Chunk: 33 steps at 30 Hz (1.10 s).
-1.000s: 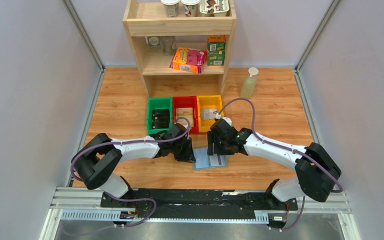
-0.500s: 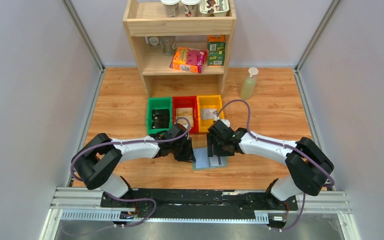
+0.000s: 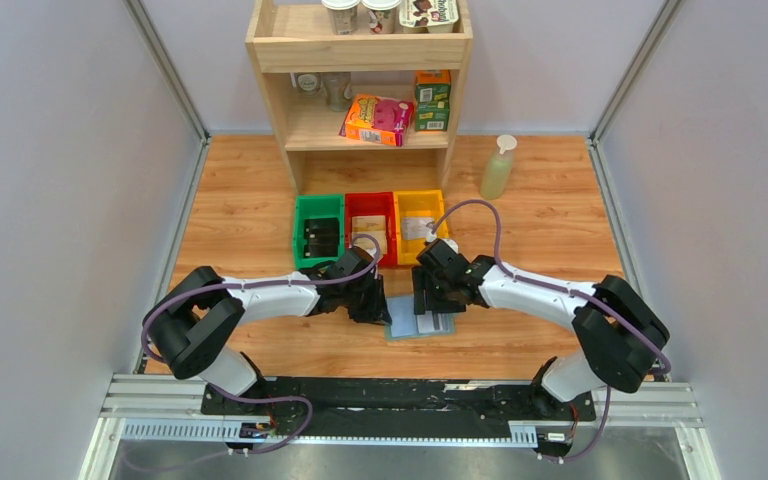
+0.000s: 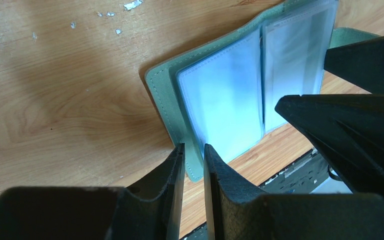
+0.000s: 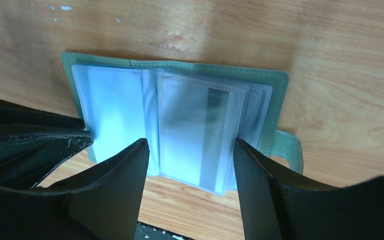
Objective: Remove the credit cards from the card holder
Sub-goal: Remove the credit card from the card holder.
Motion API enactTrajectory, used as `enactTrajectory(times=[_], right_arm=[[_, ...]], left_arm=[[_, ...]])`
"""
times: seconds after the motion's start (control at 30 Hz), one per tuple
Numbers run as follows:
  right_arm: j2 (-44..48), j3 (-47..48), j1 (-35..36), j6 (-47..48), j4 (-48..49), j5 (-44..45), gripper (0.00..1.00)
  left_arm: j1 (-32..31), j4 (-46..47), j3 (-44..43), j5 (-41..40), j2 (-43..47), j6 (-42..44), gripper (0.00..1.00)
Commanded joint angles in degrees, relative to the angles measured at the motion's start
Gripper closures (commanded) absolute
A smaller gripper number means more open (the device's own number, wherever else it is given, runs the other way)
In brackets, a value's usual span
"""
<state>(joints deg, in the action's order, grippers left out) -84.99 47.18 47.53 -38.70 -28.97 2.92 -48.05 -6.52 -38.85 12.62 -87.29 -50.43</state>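
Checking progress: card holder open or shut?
Open. The card holder lies spread flat, inside facing up, closure tab unfastened.

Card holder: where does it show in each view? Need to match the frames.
Top external: the card holder lies open on the table, just in front of the coloured bins.
Left wrist: right of centre, upper half, open.
Right wrist: centre of the picture, open, its tab at the right.
Shared landmark: the left gripper at the holder's edge shows in all three views.
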Motion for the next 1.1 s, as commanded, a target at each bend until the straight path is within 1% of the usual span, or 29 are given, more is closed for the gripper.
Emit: enactTrajectory(times=[0.0, 0.17, 0.37, 0.63, 0.73, 0.8, 0.87, 1.07], right_arm=[[3.1, 2.0, 0.1, 0.2, 2.7, -4.1, 0.36], [5.4, 2.1, 0.1, 0.6, 3.1, -5.9, 0.35], [7.1, 1.1, 0.0, 0.3, 6.2, -8.8, 0.34], [7.2, -0.4, 0.1, -0.7, 8.6, -10.6, 0.37], [7.5, -0.8, 0.1, -0.9, 9.1, -10.7, 0.41], [7.6, -0.8, 0.0, -0.9, 9.2, -10.7, 0.45], [7.6, -0.9, 0.0, -0.9, 9.3, -10.5, 0.47], [7.9, -2.0, 0.0, -1.1, 10.4, -10.2, 0.62]], left_arm=[[-0.7, 0.6, -1.7, 0.8, -0.8, 1.0, 0.72], [-0.7, 0.6, -1.8, 0.9, -1.0, 1.0, 0.72], [-0.7, 0.6, -1.7, 0.9, -0.9, 1.0, 0.72], [-0.7, 0.8, -1.5, 1.0, -0.9, 0.9, 0.72], [-0.7, 0.9, -1.4, 1.1, -0.9, 0.8, 0.72], [-0.7, 0.9, -1.4, 1.1, -0.9, 0.8, 0.72], [-0.7, 0.9, -1.4, 1.2, -1.0, 0.8, 0.72], [-0.8, 1.1, -1.3, 1.2, -0.9, 0.8, 0.72]])
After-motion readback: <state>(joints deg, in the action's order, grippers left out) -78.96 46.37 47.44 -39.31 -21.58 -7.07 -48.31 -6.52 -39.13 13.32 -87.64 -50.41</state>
